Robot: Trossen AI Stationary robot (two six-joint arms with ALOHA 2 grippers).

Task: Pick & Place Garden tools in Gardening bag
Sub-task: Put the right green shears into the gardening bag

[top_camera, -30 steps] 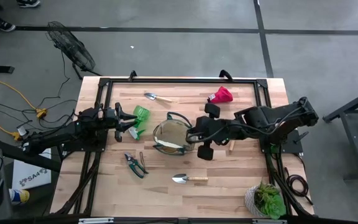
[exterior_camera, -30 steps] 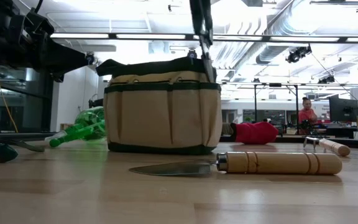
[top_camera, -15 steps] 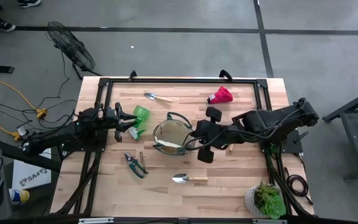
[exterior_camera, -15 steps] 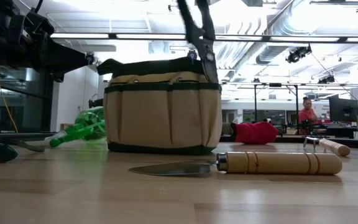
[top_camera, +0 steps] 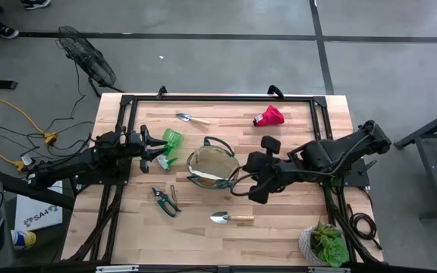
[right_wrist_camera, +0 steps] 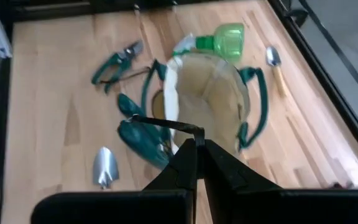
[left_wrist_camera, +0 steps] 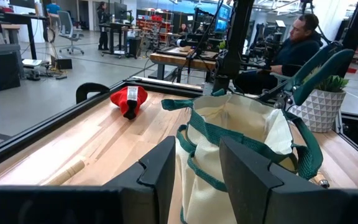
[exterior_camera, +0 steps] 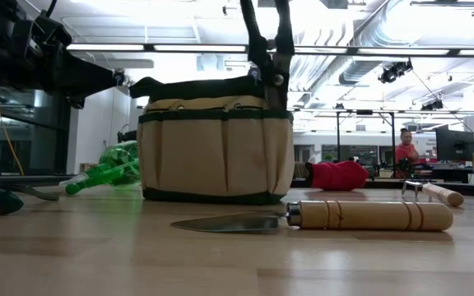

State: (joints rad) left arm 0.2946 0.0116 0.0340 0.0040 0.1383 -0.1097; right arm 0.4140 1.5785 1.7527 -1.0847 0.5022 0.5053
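Right tool [top_camera: 243, 174], fingers closed and holding a green-handled tool, now beside the gardening bag [top_camera: 212, 167]; bag upright mid-desk. Left tool [top_camera: 160, 146], fingers apart, unmoved beside the bright green piece [top_camera: 172, 139]. Outside the bag: pruning shears [top_camera: 165, 200], two trowels [top_camera: 231, 218] [top_camera: 189, 118], red piece [top_camera: 269, 116]; several picks left.
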